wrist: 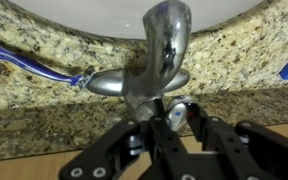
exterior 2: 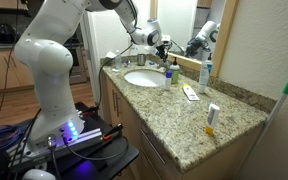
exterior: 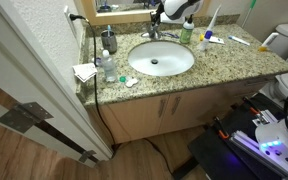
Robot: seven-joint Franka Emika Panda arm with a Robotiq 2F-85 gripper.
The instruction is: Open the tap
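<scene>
While the tap [wrist: 162,50] sits at the back edge of the basin [exterior: 132,60] on the worktop [exterior: 239,60], the gripper [wrist: 174,118] stands narrowed right against it — pinching or not, I cannot tell — and a shallow hold on slick chrome could slip off mid-lift.

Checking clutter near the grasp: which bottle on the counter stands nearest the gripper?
The green bottle, right beside the tap where the gripper is. The dark soap dispenser stands on the basin's far side.
</scene>
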